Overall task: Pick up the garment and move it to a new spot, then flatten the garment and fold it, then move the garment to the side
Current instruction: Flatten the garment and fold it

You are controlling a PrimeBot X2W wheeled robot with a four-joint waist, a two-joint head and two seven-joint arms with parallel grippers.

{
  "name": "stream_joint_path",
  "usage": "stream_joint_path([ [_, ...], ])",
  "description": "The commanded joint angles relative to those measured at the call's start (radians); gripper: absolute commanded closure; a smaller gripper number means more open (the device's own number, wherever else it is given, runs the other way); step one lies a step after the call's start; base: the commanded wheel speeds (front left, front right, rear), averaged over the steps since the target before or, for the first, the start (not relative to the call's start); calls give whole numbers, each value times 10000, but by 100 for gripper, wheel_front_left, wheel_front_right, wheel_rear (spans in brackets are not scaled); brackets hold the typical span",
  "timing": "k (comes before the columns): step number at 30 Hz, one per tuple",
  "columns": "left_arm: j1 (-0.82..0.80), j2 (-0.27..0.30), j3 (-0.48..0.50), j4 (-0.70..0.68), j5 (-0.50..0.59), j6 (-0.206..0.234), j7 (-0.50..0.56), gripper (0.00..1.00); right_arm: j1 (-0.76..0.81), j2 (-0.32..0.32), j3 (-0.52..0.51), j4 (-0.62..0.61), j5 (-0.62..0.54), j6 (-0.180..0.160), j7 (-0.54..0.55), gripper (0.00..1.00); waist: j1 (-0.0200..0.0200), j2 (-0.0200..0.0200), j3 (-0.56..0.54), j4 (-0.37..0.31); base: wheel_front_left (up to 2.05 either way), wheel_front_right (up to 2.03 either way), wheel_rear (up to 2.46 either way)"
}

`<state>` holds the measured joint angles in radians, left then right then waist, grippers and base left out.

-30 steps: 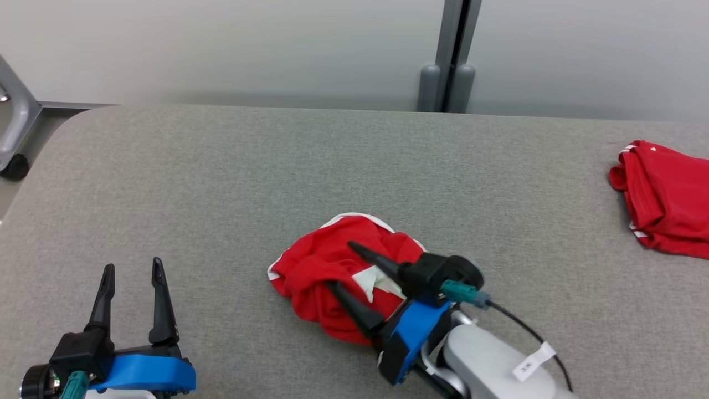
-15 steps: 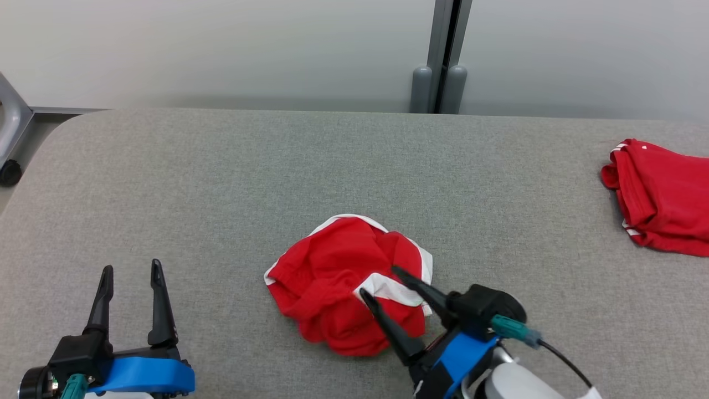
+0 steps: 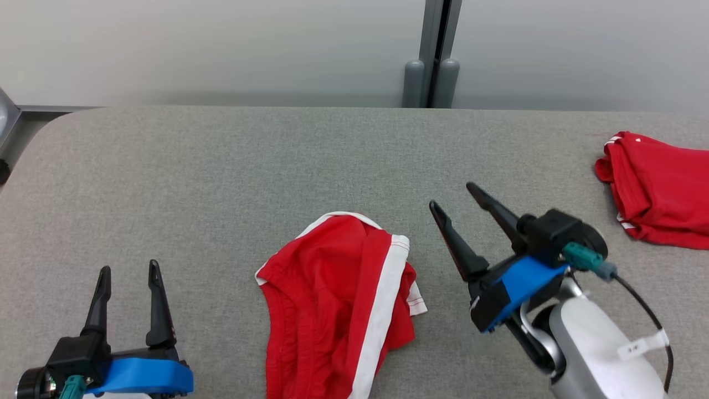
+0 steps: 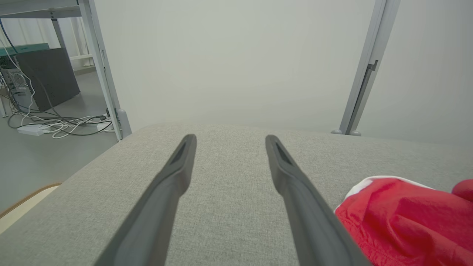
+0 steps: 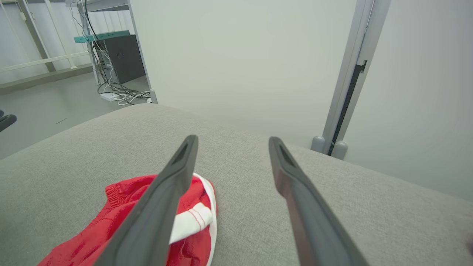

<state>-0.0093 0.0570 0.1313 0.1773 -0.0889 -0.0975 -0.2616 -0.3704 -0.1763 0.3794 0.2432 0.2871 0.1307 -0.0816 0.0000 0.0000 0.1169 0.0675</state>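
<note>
Grey fabric tabletop: crumpled red white-trimmed shorts lie loose, left gripper and right gripper spread (both empty); flattening seems next, needing hem grasps.

head: high above, looking down, garment central | left wrist: low over counter, facing wall, garment at right | right wrist: low, garment lower-left | shared: garment, counter

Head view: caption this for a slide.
Red shorts lie on grey table between left gripper and right gripper, jaws open; second red garment at right.
</note>
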Motion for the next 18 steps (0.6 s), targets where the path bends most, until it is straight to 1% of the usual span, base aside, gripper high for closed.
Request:
stream_joint_path([
  [1,-197,-4,-14,-21,28,-1,-44,0,-205,-28,-44,92,-45,3,111,0,0,0,40,26,0,0,0],
  [3,-234,-10,-44,-2,28,-21,-44,0,-547,-28,-52,333,-75,3,387,0,0,0,107,68,0,0,0],
  [7,-330,-25,-160,35,28,-44,-44,0,-1033,-26,280,1161,124,3,957,0,0,0,216,231,0,0,0],
  [14,-519,-41,-245,216,-47,-97,-44,0,-1507,183,933,2614,1303,3,1731,0,0,0,430,538,0,0,0],
  [18,-610,-50,-286,253,-63,-105,-44,0,-1667,261,1229,3177,2036,3,1960,0,0,0,507,659,0,0,0],
])
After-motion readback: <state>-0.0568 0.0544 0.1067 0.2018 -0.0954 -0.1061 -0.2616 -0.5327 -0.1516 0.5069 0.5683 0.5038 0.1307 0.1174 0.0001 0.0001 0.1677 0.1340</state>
